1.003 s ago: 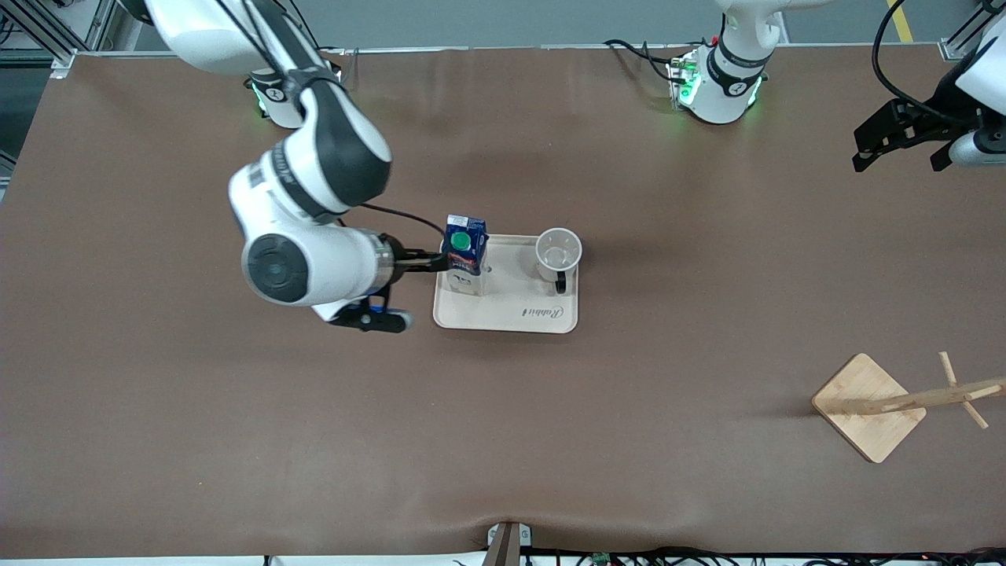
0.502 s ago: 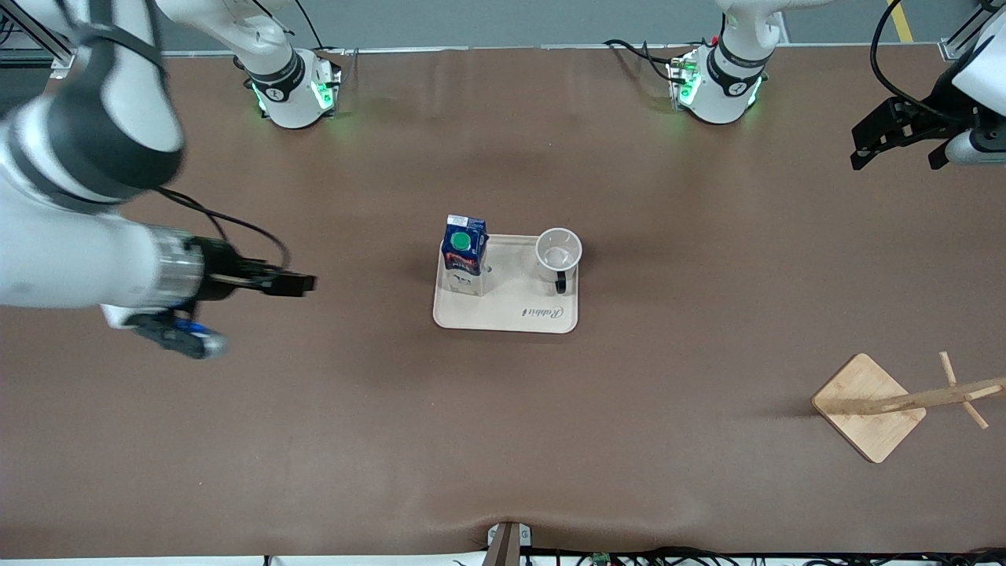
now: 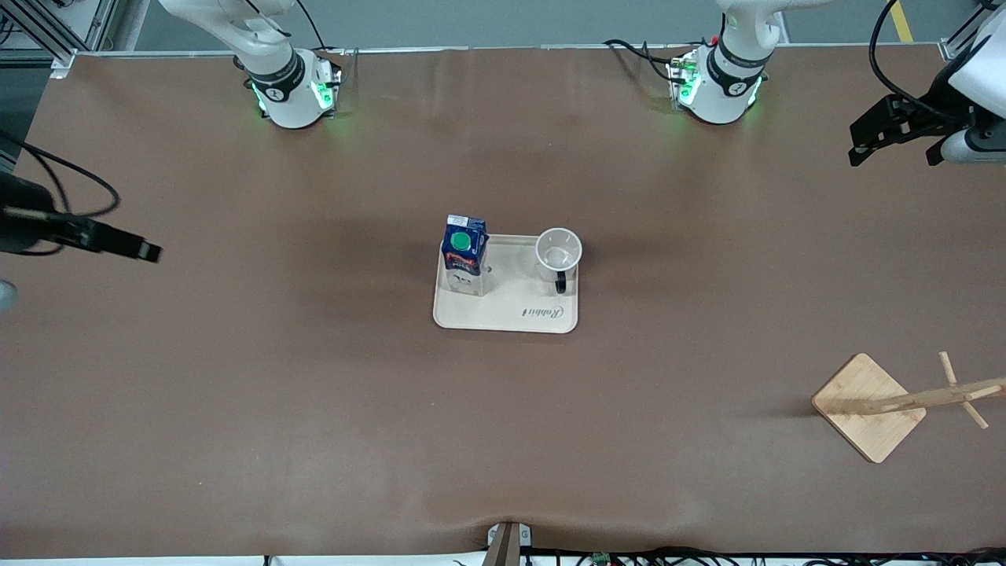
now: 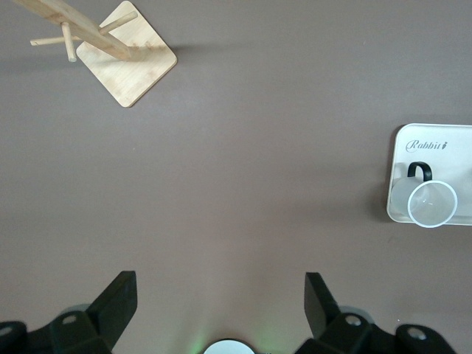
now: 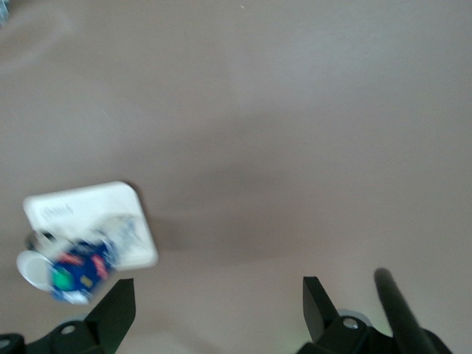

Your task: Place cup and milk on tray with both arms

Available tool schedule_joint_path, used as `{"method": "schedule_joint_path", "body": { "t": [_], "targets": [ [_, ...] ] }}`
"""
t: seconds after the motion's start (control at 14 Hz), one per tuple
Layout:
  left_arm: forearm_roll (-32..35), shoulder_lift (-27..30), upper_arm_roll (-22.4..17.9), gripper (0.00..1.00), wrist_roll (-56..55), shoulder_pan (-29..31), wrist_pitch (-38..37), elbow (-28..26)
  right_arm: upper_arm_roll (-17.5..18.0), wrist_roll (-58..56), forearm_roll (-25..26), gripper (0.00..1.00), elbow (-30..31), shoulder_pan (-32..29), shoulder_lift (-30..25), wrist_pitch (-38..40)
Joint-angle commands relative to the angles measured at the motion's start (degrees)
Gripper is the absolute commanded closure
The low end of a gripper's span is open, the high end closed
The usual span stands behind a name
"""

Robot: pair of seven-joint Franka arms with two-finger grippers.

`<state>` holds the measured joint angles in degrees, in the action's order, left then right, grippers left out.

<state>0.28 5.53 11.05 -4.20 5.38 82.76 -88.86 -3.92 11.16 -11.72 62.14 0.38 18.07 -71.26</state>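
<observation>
Milk (image 3: pixel 464 255) and cup (image 3: pixel 558 254) upright on tray (image 3: pixel 511 314), well clear of both end effectors. Left end effector (image 3: pixel 896 134) and right end effector (image 3: pixel 145 251) open, empty, over worktop (image 3: pixel 314 393) ends.

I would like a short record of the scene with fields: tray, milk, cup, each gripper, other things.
tray: cream tray at the table's middle
milk: carton upright on the tray, at its end toward the right arm
cup: white cup upright on the tray, at its end toward the left arm, apart from the carton
left gripper: open, empty, over bare table at the left arm's end
right gripper: open, empty, over bare table at the right arm's end
other: wooden rack, nearer the front camera than the tray
</observation>
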Motion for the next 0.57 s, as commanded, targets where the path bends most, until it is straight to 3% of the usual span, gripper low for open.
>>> {"method": "schedule_joint_path", "body": {
  "t": [0.0, 0.22, 0.36, 0.5],
  "targets": [
    [-0.5, 0.8, 0.3, 0.00, 0.2, 0.2, -1.0, 0.2, 1.3, -5.6, 1.6, 0.00, 1.8, -4.3, -3.8, 3.0],
    [-0.5, 1.0, 0.3, 0.00, 0.3, 0.2, -1.0, 0.2, 2.7, -5.6, 5.5, 0.00, 10.5, -4.4, -11.4, 3.7],
    [-0.5, 1.9, 0.3, 0.00, 0.5, 0.3, -0.9, -0.7, 6.5, -5.6, 9.5, 0.00, 22.4, -4.5, -20.0, -3.0],
    [-0.5, 3.0, 0.3, 0.00, 0.7, 0.3, -0.9, -1.8, 8.7, -5.5, 11.4, 0.00, 30.8, -5.7, -24.8, -8.3]
  ]
}}
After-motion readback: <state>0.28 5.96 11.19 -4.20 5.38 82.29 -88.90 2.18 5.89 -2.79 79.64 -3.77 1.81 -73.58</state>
